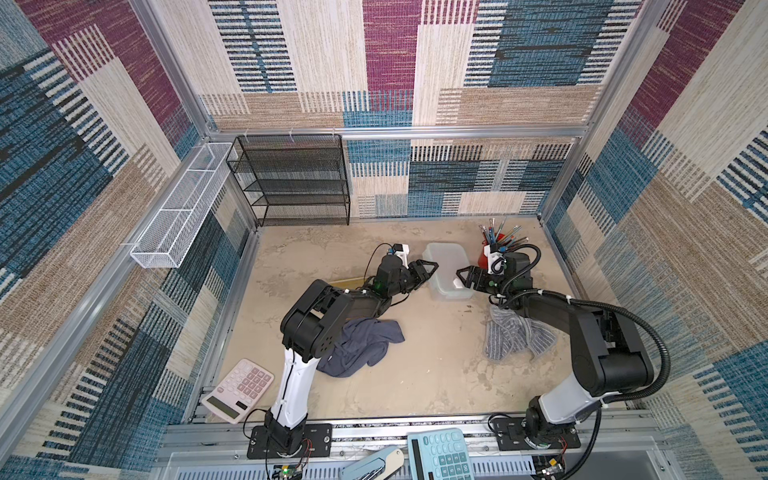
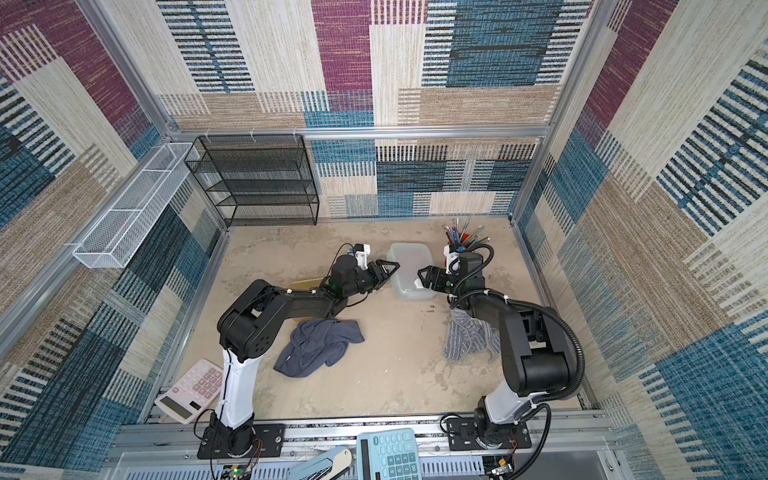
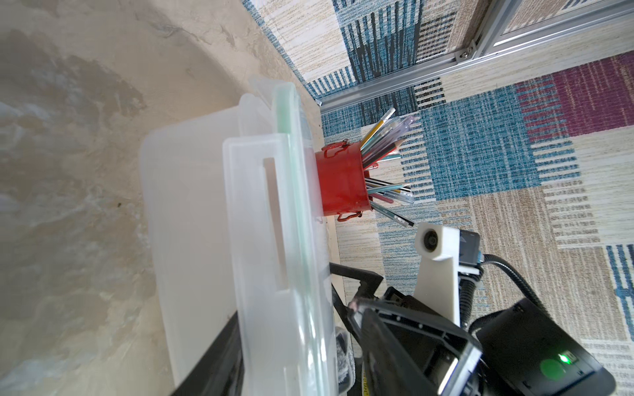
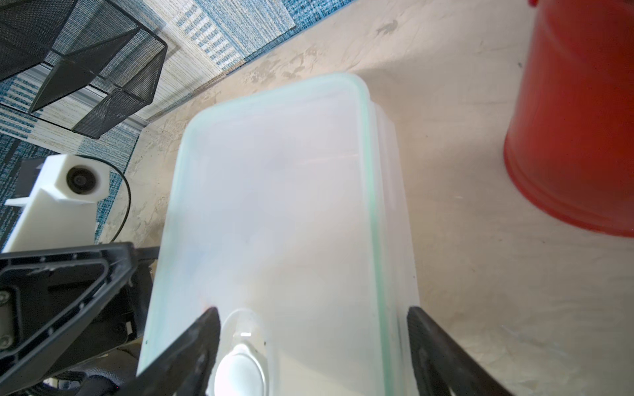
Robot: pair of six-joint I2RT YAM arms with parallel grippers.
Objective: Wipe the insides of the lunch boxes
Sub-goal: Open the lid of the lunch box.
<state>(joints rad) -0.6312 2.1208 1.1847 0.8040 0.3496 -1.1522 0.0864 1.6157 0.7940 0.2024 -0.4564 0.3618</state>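
Note:
The clear frosted lunch box stands at the back of the table with its green-sealed lid on. My left gripper is at its left side; in the left wrist view its jaws stand open on either side of the lid's side latch flap. From the box's near right corner my right gripper reaches in, open wide over the lid's near end, with a white tab between its fingers. The amber lunch box lies mostly hidden under my left arm.
A red pencil cup stands close to the right of the clear box. A dark blue cloth and a grey striped cloth lie on the table. Black mesh shelf at the back, pink calculator front left.

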